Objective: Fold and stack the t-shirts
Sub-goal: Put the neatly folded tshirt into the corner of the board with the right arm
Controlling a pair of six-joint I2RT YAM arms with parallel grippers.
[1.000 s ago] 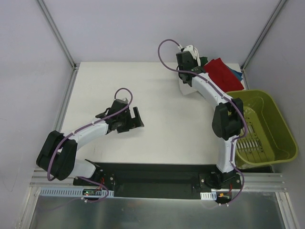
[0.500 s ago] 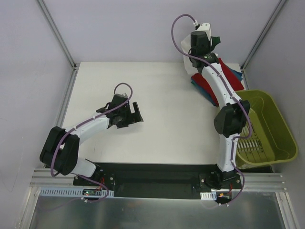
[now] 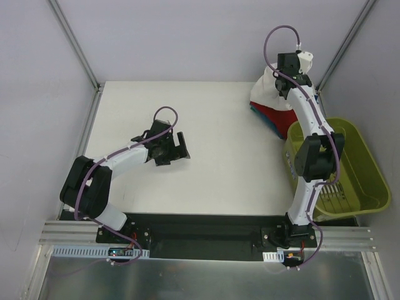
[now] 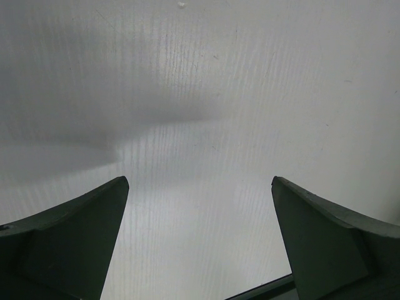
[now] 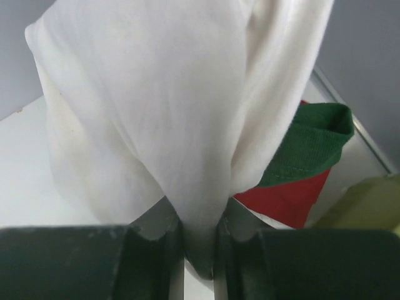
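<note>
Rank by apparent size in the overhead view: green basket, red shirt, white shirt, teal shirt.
Green basket; then red shirt and white shirt, too alike to rank, white raised nearer camera; teal shirt, a sliver.

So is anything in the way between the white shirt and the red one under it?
No, nothing visible. The white shirt hangs over the folded red shirt, and the green basket sits off to the side.

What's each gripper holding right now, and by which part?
The right gripper pinches the cream-white t-shirt by a bunched fold of its body cloth; the left gripper is open and holds nothing.
</note>
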